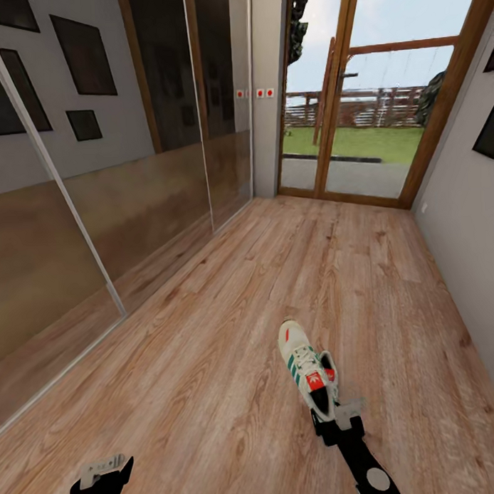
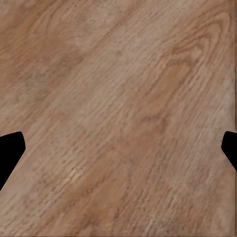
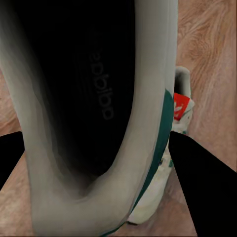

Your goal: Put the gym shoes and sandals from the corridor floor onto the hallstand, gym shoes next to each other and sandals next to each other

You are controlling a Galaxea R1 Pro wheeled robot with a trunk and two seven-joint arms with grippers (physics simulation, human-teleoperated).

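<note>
One cream sneaker (image 1: 309, 371) (laced) gripped.

Two cream-white lace-up sneakers with green side stripes (image 1: 308, 369) sit in the lower centre of the head view. Two black grippers appear: one lower left (image 1: 105, 474), one lower right (image 1: 340, 423). Three red-and-white wall switches (image 1: 254, 93) line the upper middle.

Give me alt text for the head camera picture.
The right gripper holds a cream sneaker with green stripes by its heel, above a wood-plank floor. The left gripper hangs empty at the lower left. Mirrored panels line the left wall; a glass door shows a lawn.
</note>
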